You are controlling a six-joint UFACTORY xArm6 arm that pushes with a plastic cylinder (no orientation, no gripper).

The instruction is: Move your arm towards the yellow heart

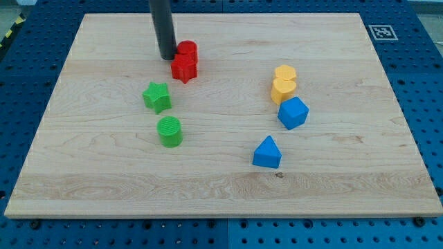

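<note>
My tip rests on the wooden board at the view's upper left, just left of a red cylinder and a red star, close to or touching them. The yellow heart lies at the view's right of centre, far to the right of my tip. A second yellow block of unclear shape touches it from above.
A blue cube-like block sits just below the yellow heart. A blue triangular block lies lower down. A green star and a green cylinder lie below my tip. The board rests on a blue perforated table.
</note>
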